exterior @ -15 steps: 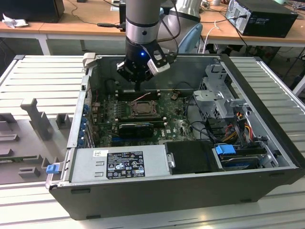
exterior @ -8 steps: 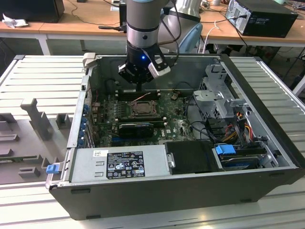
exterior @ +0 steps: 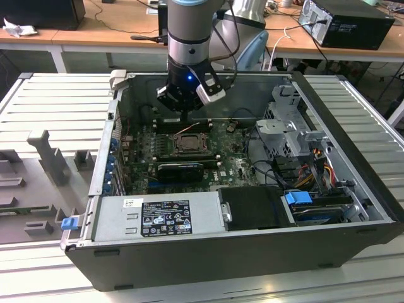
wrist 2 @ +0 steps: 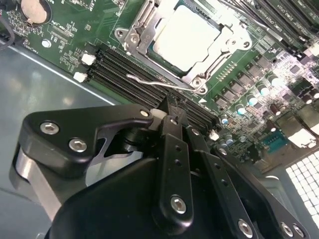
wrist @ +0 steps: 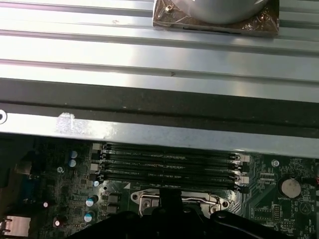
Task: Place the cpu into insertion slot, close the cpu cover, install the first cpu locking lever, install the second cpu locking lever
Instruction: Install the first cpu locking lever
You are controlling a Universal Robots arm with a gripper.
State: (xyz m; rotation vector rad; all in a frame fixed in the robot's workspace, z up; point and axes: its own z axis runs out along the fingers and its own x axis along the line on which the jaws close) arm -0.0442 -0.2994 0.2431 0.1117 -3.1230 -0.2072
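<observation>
We judge the first-lever step: cpu [wrist 2: 187, 37] under lowered cpu cover [wrist 2: 142, 27], our closed, empty end effector [wrist 2: 172, 107] beside the cover's locking lever [wrist 2: 149, 81]

Pale matt metal on the cpu [wrist 2: 187, 40]; bright polished steel for cpu cover [wrist 2: 141, 31] and thin locking lever [wrist 2: 159, 83]; glossy green motherboard [wrist 2: 70, 45]; matt black gripper [wrist 2: 173, 110], shiny screws; dull grey sheet-metal computer case [exterior: 252, 249]

The exterior view looks down from above at the whole open computer case [exterior: 221, 259]. Both wrist views look closely at the motherboard [wrist 2: 75, 40], sharing the memory slots [wrist: 169, 164].
</observation>
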